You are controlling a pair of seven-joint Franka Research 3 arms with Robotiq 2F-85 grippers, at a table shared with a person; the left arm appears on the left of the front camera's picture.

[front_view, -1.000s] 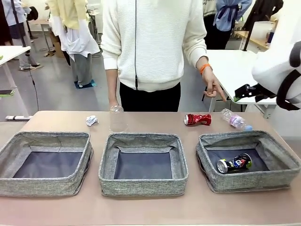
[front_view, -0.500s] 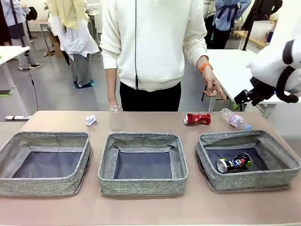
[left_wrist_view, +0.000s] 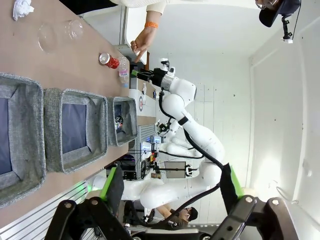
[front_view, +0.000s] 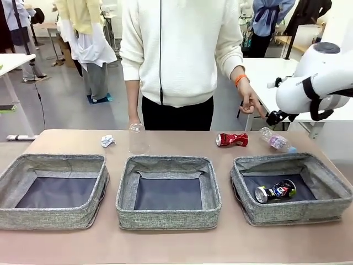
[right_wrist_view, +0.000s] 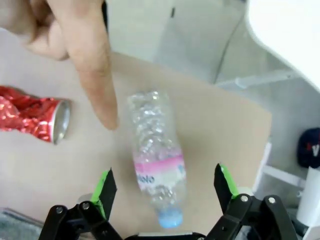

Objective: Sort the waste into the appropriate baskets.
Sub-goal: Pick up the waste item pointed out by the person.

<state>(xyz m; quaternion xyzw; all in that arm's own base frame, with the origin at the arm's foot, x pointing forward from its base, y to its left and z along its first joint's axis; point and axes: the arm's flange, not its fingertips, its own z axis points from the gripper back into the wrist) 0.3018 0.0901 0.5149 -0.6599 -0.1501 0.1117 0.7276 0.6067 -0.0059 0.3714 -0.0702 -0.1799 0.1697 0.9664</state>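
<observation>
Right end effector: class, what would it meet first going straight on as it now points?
Most likely the plastic bottle, lying on the table in line with the open right end effector; the person's finger sits off to one side. Depth is unclear.

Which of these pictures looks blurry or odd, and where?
Right wrist view: the person's hand near the lens is soft, the bottle clearer. Left wrist view: turned sideways, baskets stacked along the left edge. Front view: evenly lit, sharp.

A: The bottle (right_wrist_view: 155, 150)?
B: Clear, with a pink-and-white label and a light blue cap.
A: And the rest?
B: Red can (front_view: 231, 139), dark blue-and-silver can (front_view: 274, 191), baskets (front_view: 168, 215) of grey weave with dark grey lining.
</observation>
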